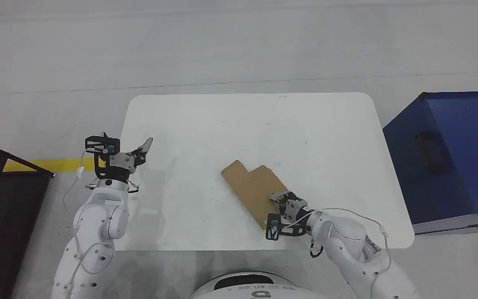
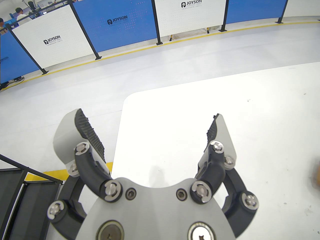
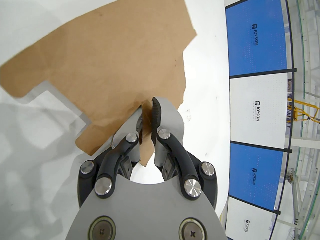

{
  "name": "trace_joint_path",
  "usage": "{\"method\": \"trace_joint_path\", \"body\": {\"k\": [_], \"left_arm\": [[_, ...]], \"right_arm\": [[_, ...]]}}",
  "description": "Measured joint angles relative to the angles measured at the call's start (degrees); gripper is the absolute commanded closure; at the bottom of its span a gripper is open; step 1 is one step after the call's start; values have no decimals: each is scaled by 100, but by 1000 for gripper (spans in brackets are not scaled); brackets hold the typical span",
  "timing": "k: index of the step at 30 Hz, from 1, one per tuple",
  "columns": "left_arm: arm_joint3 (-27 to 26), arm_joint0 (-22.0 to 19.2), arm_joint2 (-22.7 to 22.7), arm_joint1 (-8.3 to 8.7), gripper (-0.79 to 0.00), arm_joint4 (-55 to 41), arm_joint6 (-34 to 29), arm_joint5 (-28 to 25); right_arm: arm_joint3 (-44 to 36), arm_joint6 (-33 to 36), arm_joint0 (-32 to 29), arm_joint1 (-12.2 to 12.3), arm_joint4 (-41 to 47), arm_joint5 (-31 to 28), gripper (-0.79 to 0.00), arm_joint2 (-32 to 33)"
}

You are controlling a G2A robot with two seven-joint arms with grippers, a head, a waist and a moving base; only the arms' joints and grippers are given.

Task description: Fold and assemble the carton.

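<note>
A flat brown carton (image 1: pixel 254 189) lies unfolded on the white table (image 1: pixel 224 127), right of centre and near the front edge. My right gripper (image 1: pixel 278 211) is at the carton's near corner, closing on its edge. In the right wrist view the carton (image 3: pixel 110 58) spreads out ahead, and its edge is between the ribbed pads, not yet pinched. My left gripper (image 1: pixel 143 147) hovers open over the table's left edge, far from the carton. Its fingers (image 2: pixel 86 131) hold nothing in the left wrist view.
A blue bin (image 1: pixel 437 161) stands off the table's right side. A dark frame (image 1: pixel 19 202) sits on the floor at the left, by a yellow floor line. Blue and white partition panels (image 2: pixel 150 16) ring the area.
</note>
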Motion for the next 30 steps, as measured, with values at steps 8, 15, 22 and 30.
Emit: {"method": "trace_joint_path", "body": {"k": [8,15,22,30], "left_arm": [[0,0,0,0,-785,0,0,0],[0,0,0,0,-785,0,0,0],[0,0,0,0,-785,0,0,0],[0,0,0,0,-785,0,0,0]], "right_arm": [[-242,276,-76,-22,-807,2021,0,237],[-745,736,-232,-10,-2287,3850,0,736],[-899,942,-294,-21,-2504,4229,0,910],[-898,940,-293,-21,-2504,4228,0,909]]}}
